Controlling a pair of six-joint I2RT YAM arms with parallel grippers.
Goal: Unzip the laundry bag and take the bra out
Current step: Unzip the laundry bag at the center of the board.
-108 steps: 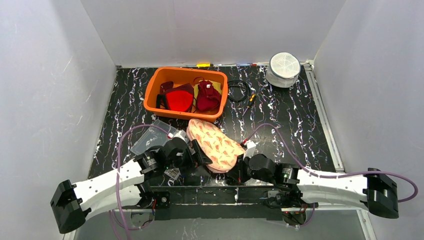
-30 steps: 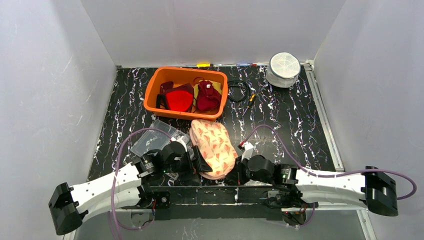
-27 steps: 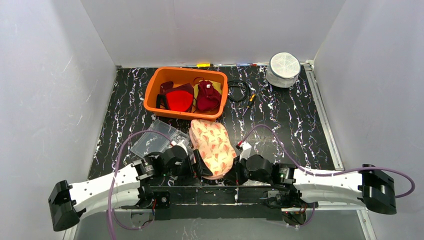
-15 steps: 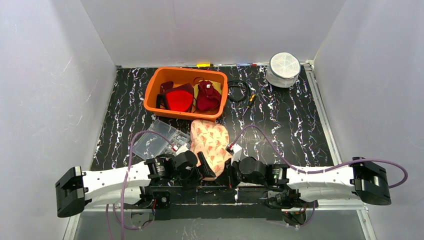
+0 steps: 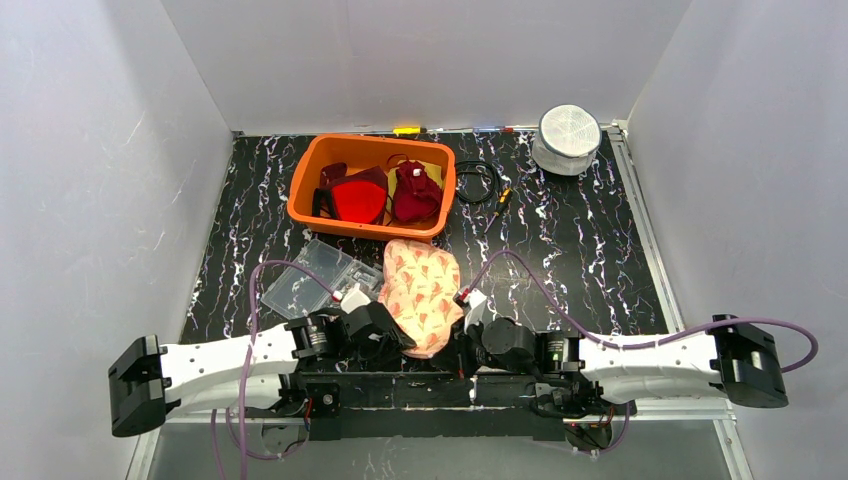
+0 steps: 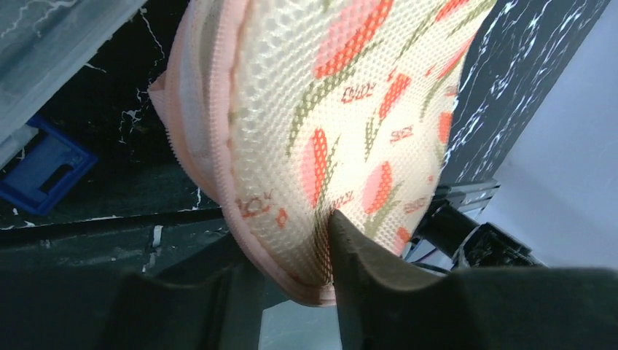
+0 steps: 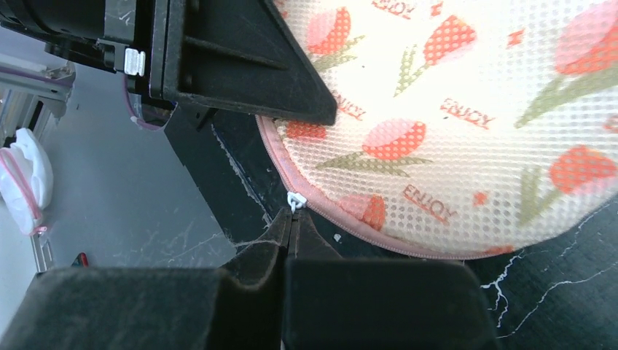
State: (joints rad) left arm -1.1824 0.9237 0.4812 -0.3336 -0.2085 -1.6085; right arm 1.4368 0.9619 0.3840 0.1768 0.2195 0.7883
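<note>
The laundry bag (image 5: 423,290) is cream mesh with a tulip print and a pink zipper rim, lying at the table's near edge between both arms. My left gripper (image 5: 397,338) is at its near-left edge. In the left wrist view the bag's rim (image 6: 291,182) fills the gap of the left gripper (image 6: 284,248), and one finger (image 6: 350,255) dents the mesh. My right gripper (image 7: 291,216) is shut, with the white zipper pull (image 7: 295,200) pinched at its tips on the bag's near rim (image 7: 437,109). The bra is hidden.
An orange basket (image 5: 300,200) with red garments stands behind the bag. A clear plastic box (image 5: 305,285) lies left of the bag. A black cable (image 5: 478,182) and a white round mesh case (image 5: 568,138) sit at the back right.
The bag has been turned and drawn toward the near edge. My left gripper, open earlier, has closed on the bag's rim. The right gripper stayed shut on the pull.
</note>
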